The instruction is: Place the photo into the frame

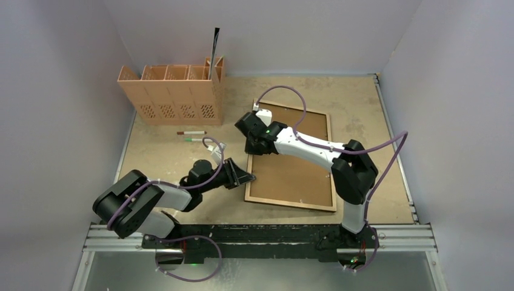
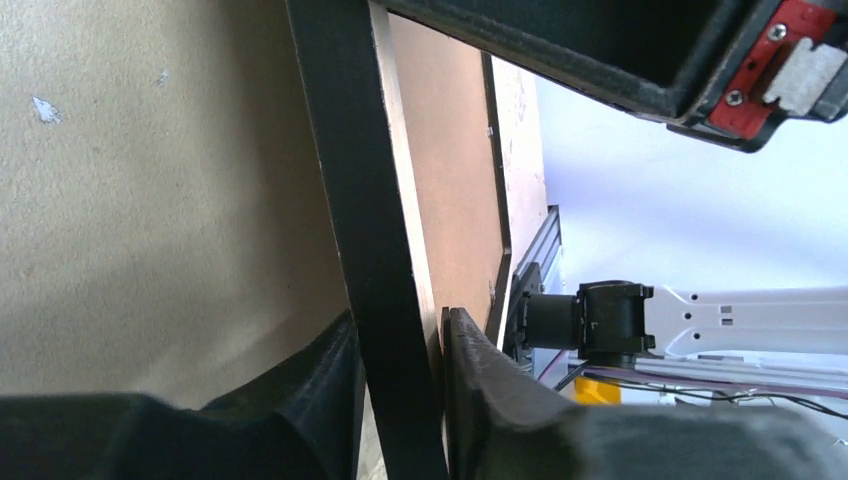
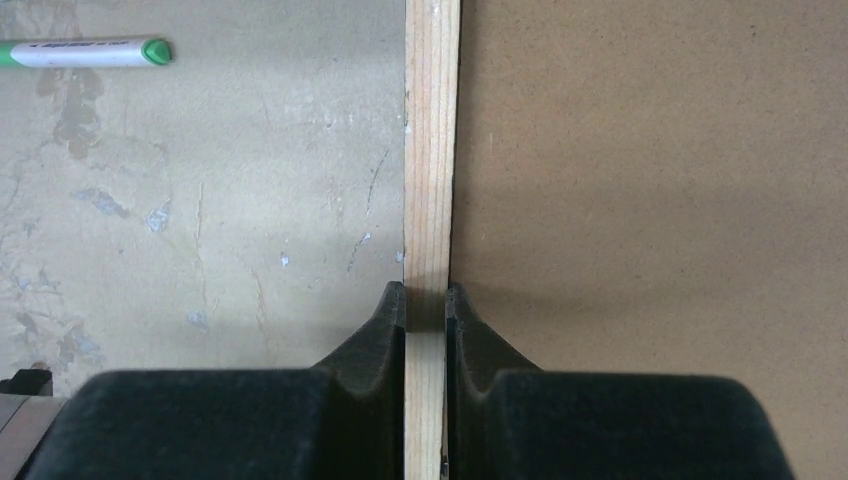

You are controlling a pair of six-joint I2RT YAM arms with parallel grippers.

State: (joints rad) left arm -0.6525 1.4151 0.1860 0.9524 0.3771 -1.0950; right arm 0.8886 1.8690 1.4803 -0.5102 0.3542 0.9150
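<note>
Found frame (image 1: 331, 159) back-up, its left side held up off tabletop (image 1: 363, 109), backing board (image 1: 297, 176) inside its wood rim. Saw right pincer (image 3: 426, 300) clamped on the frame's left rail, fingers tight on both sides of the wood. Saw left pincer (image 2: 400, 345) pinching the same rail nearer the bases, by the near corner. Spotted green marker (image 3: 85, 51) and red marker (image 1: 191, 132) left of right pincer, apart from the rail. Noted slotted rack (image 1: 176, 100) far beyond left pincer, thin dark strip (image 1: 214, 51) upright in its right end compartment. Got the rail's black face only from left wrist view.
</note>
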